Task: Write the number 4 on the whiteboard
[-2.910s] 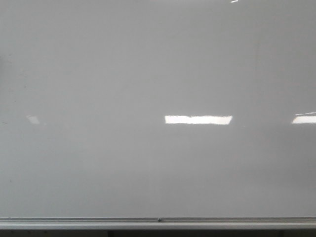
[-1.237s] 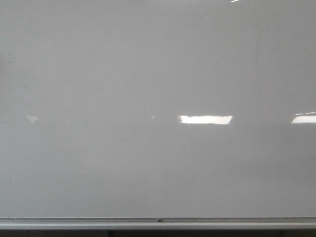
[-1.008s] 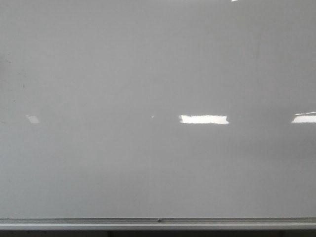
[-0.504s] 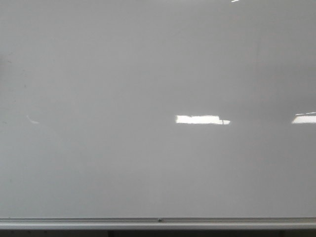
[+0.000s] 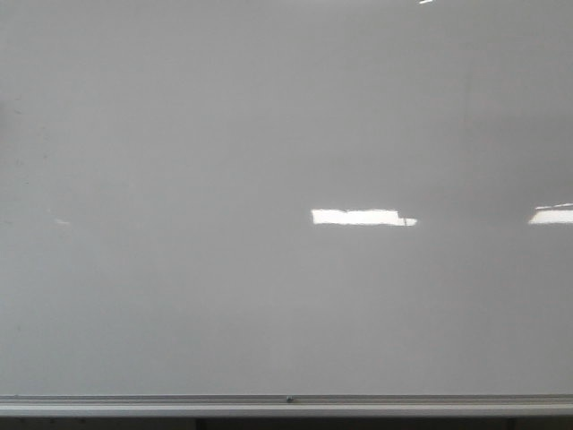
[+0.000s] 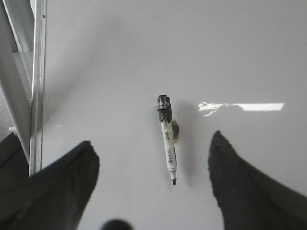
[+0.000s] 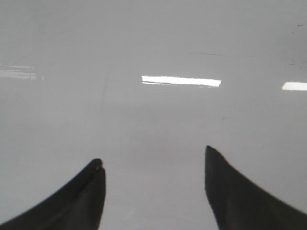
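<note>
marker (image 6: 167, 142) on whiteboard (image 6: 144, 57) between spread left hand (image 6: 152, 165) fingers, label unreadable

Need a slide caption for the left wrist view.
Left gripper, jaws open, above an uncapped marker lying on the blank whiteboard.

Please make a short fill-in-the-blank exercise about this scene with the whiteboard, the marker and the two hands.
1. The marker lies on the whiteboard between the fingers of the ____ hand.
2. The right hand holds ____.
3. Both hands are ____.
4. The marker's cap is ____.

Missing words: left; nothing; open; off
</note>
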